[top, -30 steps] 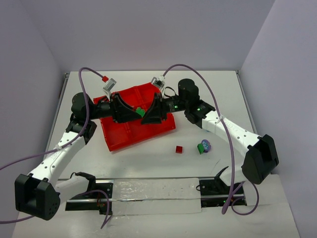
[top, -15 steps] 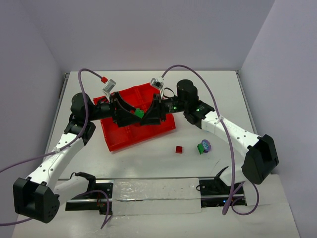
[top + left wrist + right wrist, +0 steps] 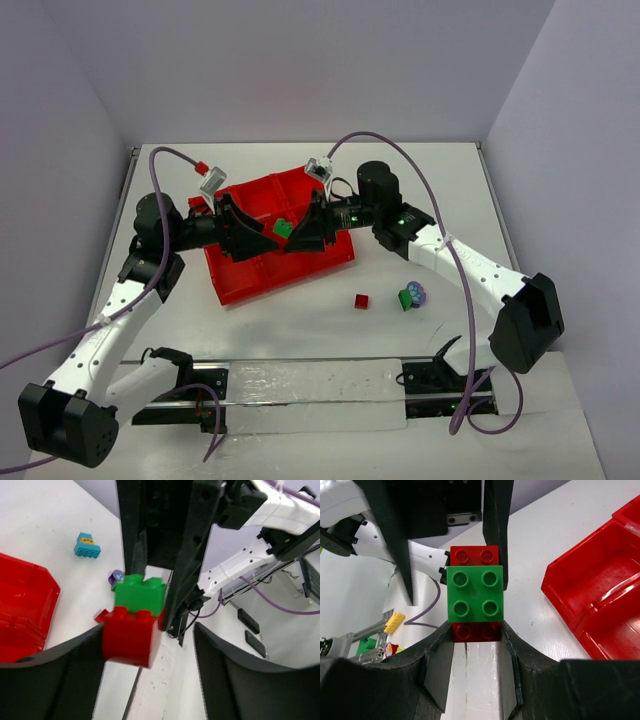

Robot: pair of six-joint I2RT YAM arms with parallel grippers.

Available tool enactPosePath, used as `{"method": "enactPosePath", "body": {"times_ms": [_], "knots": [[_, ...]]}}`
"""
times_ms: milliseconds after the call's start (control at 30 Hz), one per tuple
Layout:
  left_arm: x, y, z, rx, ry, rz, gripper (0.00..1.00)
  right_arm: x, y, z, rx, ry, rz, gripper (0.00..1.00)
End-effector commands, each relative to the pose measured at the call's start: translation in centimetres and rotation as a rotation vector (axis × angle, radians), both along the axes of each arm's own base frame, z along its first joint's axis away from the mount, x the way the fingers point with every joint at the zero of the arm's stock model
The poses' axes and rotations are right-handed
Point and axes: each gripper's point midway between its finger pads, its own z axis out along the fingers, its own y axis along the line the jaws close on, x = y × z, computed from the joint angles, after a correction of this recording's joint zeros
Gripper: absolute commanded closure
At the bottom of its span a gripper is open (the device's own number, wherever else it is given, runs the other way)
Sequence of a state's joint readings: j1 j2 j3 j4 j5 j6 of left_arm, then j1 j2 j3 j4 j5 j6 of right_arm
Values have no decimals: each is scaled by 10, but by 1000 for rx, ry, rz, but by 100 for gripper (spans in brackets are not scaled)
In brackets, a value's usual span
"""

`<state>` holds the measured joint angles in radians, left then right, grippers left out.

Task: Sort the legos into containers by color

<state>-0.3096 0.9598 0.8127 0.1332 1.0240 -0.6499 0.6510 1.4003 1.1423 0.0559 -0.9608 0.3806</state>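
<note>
You've got a two-brick stack [image 3: 283, 228], green 2x2 brick [image 3: 475, 595] clicked onto a red brick [image 3: 474, 555], pinched in the right gripper [image 3: 476, 627] above the red tray [image 3: 240, 275]. A loose red brick [image 3: 361, 301] and a green-purple-blue cluster [image 3: 411, 296] lie right of the tray.

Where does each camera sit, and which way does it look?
Top external: above and behind the arms, looking down; both arms show, left gripper facing right gripper near the red tray.
Left wrist: on the left arm, facing the green-and-red brick stack; its own open fingers show.
Right wrist: on the right arm, facing the same stack, gripped by its own fingers.
Shared: both wrist views show stack and tray.
</note>
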Motion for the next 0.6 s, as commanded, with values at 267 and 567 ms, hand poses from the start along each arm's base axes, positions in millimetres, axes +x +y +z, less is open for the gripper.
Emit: {"method": "enactPosePath", "body": {"times_ms": [267, 567], "knots": [[-4, -2, 5, -26, -28, -50, 98, -3, -4, 17, 33, -52, 8, 100], [-1, -3, -2, -18, 0, -60, 100, 8, -8, 17, -21, -81, -46, 26]]}}
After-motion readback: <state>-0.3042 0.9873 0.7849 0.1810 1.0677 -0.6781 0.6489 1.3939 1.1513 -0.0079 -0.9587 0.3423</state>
